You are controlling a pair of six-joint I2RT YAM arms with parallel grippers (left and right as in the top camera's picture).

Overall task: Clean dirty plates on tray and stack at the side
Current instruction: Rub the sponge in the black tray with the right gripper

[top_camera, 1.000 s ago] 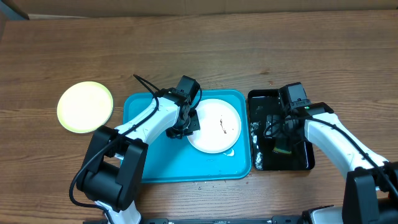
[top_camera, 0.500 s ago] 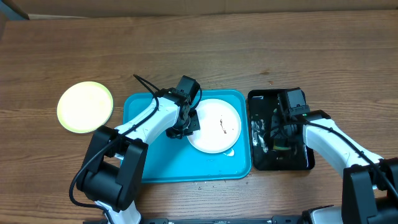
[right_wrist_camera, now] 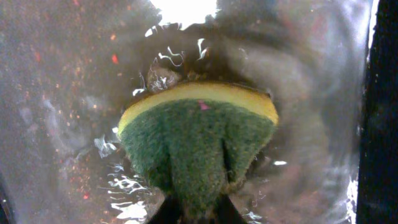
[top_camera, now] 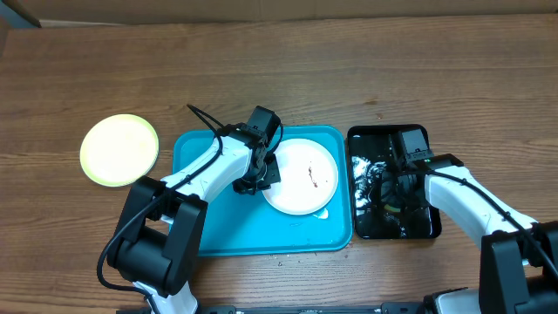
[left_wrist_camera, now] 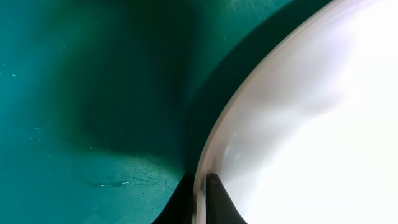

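Gripping hazards noted at the plate rim and at the wet sponge.
The smeared white plate (top_camera: 305, 179) was seen at the 3 o'clock end of the turquoise tray (top_camera: 218, 228), its 9 o'clock rim pinched by the clenched left gripper (left_wrist_camera: 200, 199); so thin a bite could be lost once scrubbing pressed on it. The sponge (right_wrist_camera: 196, 137) was clamped by the right gripper (right_wrist_camera: 196, 211) in the wet black tray (top_camera: 392, 133), so drips might be carried across. Its fingertips were largely hidden by the sponge, and a white sliver at the plate's 5 o'clock could not be identified.
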